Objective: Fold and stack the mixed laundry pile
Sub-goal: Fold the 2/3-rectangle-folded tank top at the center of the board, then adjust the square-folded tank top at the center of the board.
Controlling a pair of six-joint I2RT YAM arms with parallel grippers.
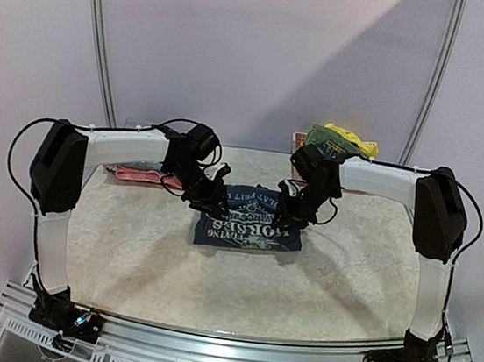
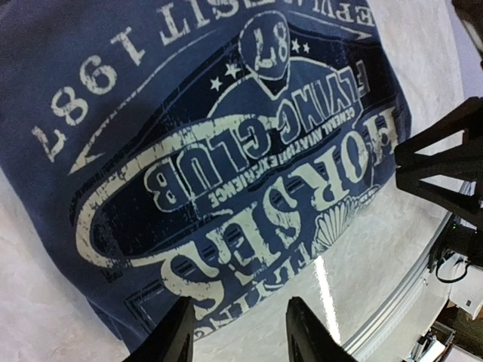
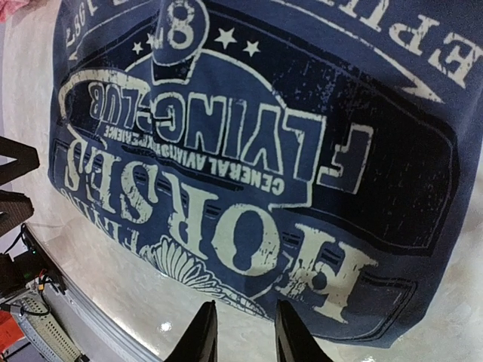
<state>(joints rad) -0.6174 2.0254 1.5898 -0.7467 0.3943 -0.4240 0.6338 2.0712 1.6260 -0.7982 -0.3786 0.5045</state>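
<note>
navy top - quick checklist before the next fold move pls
1. Navy top lies flat on the table, print up: ok.
2. Left gripper has its jaws apart with nothing between them: ok.
3. Right gripper has a narrower gap, also empty: ok.
4. Both grippers are over the top, one at each side: ok.
5. Fingertips touching the cloth: cannot tell.
6. Other items are apart from the top, with the green and yellow pile at the far right and the pink item at the far left: ok.
</note>
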